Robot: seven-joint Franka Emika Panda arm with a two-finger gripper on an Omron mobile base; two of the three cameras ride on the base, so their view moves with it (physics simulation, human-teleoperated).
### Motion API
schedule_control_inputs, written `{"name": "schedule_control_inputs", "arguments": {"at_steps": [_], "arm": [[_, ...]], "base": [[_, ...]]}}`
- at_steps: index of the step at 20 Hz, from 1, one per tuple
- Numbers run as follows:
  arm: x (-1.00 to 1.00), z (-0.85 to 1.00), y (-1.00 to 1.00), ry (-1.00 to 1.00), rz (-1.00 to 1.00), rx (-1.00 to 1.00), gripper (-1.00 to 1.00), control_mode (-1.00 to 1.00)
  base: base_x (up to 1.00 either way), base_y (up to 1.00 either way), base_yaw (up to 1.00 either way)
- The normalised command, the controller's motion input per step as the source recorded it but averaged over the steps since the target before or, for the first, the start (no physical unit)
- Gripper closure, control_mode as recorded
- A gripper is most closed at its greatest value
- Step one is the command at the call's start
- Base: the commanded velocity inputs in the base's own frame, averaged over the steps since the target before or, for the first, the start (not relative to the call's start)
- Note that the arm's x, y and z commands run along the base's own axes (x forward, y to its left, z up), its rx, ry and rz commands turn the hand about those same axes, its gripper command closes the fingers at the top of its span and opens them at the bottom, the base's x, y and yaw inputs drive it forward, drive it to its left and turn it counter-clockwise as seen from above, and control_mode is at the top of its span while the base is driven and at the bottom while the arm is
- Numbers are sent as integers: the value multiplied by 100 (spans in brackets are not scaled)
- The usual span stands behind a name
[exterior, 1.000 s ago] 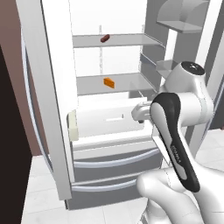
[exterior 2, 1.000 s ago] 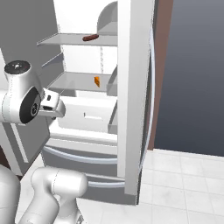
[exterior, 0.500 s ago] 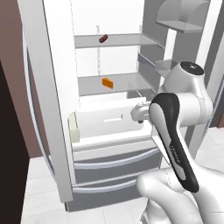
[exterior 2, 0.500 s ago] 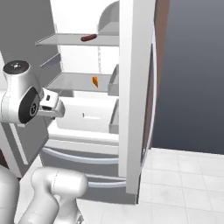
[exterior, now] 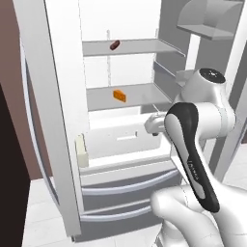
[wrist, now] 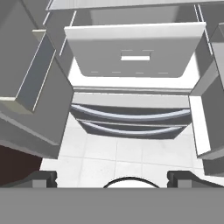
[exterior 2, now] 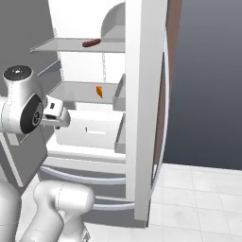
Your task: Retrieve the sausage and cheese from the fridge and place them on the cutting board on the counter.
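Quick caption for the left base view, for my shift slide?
Fridge doors open: sausage on the upper shelf, cheese one shelf below, arm raised before them.

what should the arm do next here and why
Probably reach in with the open gripper toward the cheese on the lower shelf. The fridge doors stand open, the sausage lies on the shelf above, and the hand view looks down at the drawers and floor, so the gripper is clear of both items and holds nothing.
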Motion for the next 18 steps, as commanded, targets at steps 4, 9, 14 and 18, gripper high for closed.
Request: {"name": "schedule_control_inputs", "arguments": {"at_steps": [4, 9, 14, 18], "arm": [[0, 0, 0, 0, 0, 0, -100, 100], [0, 0, 0, 0, 0, 0, -100, 100], [0, 0, 0, 0, 0, 0, -100, 100], [0, 0, 0, 0, 0, 0, -100, 100]], "base": [[58, 0, 0], [45, 0, 3], [73, 0, 10], [58, 0, 10]]}}
